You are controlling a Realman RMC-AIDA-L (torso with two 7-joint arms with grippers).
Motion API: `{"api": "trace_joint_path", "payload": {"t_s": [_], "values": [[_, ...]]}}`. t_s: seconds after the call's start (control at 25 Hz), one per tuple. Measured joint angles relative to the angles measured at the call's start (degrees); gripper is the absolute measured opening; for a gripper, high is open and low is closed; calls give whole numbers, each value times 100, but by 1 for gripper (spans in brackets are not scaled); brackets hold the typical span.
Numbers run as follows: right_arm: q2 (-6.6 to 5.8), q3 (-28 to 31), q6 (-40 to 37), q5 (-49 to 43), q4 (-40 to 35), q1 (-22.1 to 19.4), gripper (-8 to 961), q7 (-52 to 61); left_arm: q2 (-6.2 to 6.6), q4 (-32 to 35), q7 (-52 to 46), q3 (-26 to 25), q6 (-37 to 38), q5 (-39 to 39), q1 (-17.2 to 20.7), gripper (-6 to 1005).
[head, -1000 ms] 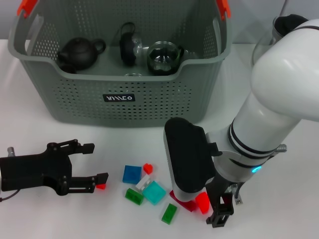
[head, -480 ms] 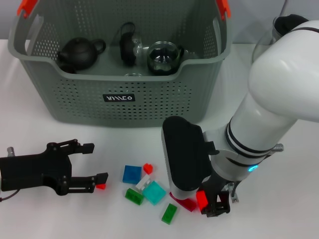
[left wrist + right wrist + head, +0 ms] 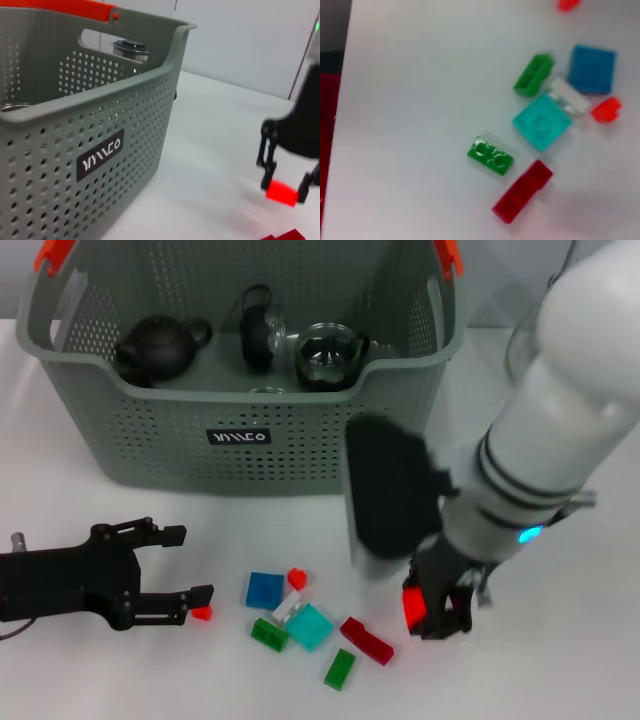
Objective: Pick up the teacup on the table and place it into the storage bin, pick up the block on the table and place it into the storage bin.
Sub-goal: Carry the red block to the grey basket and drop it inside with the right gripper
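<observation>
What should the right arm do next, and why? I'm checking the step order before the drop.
Probably carry the load up and over the storage bin rim before releasing. The right gripper is shut on a red block, lifted off the table, but it hangs in front of the bin's wall, below its rim. The left gripper is held open above the table.

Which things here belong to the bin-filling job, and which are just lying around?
In the job:
- storage bin
- red block, gripped by the right pincer
- loose blocks on the table, such as the blue block

Lying about:
- black teapot and glass teapot, inside the bin
- left pincer, open by a small red piece
</observation>
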Motion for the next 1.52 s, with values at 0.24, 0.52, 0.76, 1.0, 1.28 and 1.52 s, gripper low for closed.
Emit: {"api": "trace_joint_path", "payload": {"t_s": [0.24, 0.52, 0.76, 1.0, 1.28, 1.52], "values": [[-6, 1158, -831, 218, -854, 2, 438, -54, 13, 8, 36, 0, 0, 0, -20, 878], [-6, 2511, -1112, 750, -1509, 394, 438, -234, 44, 15, 130, 0, 0, 7, -74, 877], [-17, 3276, 271, 743, -1346, 512, 437, -410, 74, 25, 128, 0, 7, 12, -168, 877], [-29, 3369, 1635, 385, -661, 542, 437, -189, 102, 25, 98, 0, 49, 28, -226, 874], [-32, 3358, 2982, 215, 580, 719, 437, -47, 102, 19, 100, 2, 32, 9, -240, 873], [-26, 3175, 3604, 199, 1462, 982, 437, -91, 111, -5, 94, 9, 11, 24, -261, 873]]}}
